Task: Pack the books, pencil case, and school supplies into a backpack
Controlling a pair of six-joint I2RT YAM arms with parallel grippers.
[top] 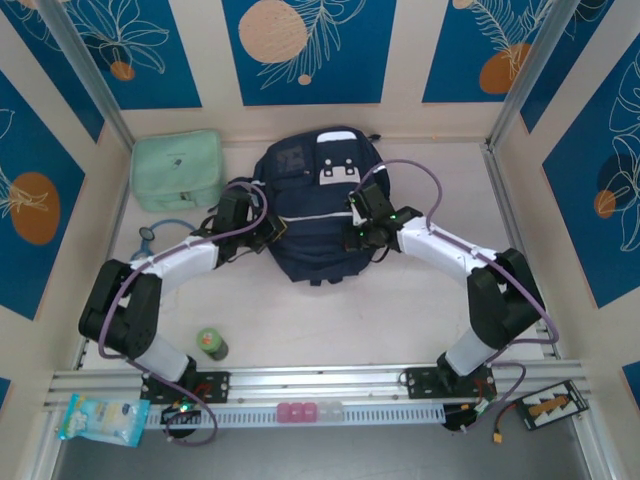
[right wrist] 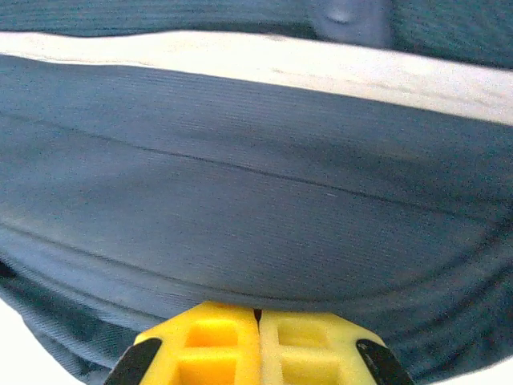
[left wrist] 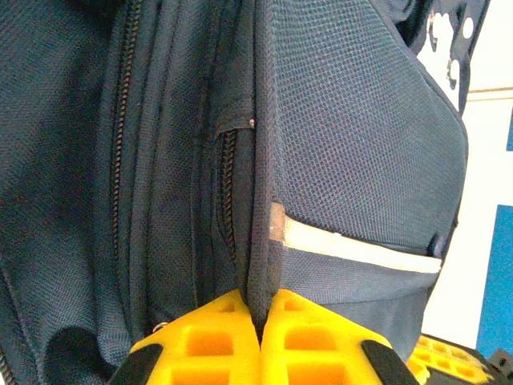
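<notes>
The navy backpack [top: 315, 215] with white trim and white patches lies in the middle of the table, and both arms reach into its sides. My left gripper [top: 268, 228] [left wrist: 261, 314] is shut on a dark fold of the backpack [left wrist: 353, 136] beside a zipper and a white stripe. At the bag's right side, my right gripper [top: 362, 236] [right wrist: 258, 314] has its yellow fingers closed against the lower edge of the backpack [right wrist: 240, 200], with no fabric between them. The books, the pencil case and the school supplies are out of view.
A boxy mint-green bag [top: 178, 170] sits at the back left, close to the backpack. A small green bottle [top: 211, 344] stands near the left arm's base. A plastic packet [top: 100, 420] and small pink and white blocks [top: 308, 411] rest by the front rail.
</notes>
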